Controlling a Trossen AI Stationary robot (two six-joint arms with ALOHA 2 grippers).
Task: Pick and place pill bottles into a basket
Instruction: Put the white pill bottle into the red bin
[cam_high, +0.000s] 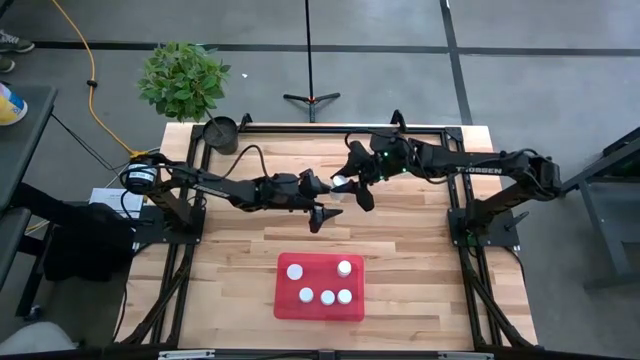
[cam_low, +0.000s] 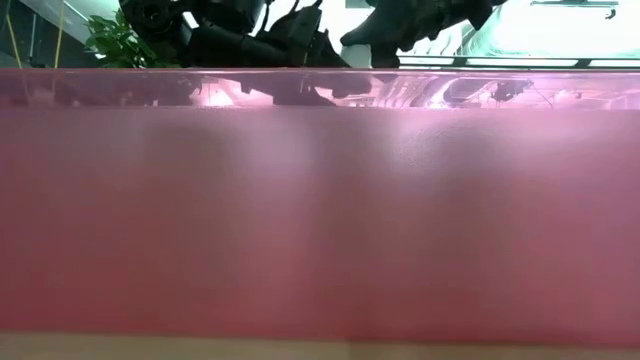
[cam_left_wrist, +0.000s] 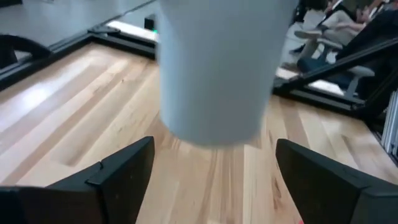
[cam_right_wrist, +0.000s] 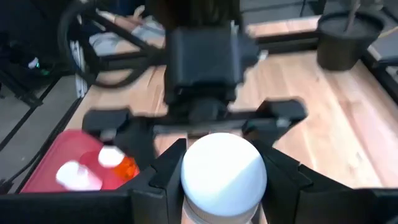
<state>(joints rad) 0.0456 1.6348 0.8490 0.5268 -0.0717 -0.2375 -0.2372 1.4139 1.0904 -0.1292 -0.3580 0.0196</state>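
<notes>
- I see the wooden table (cam_high: 400, 250) carrying everything; a potted plant (cam_high: 185, 80) stands at its far left corner.
- The red basket (cam_high: 318, 280) sits near the table's front edge, and I count five white-capped pill bottles (cam_high: 327, 297) standing inside it.
- Beyond the basket, over the table's middle, the right gripper (cam_right_wrist: 222, 186) is clenched around a sixth pill bottle (cam_right_wrist: 222, 171), white cap showing between its fingers.
- The left gripper (cam_high: 322, 200) hangs just beside that bottle, facing the right one; I read its fingers (cam_left_wrist: 121, 177) as spread wide, released, with the bottle clear of both.
</notes>
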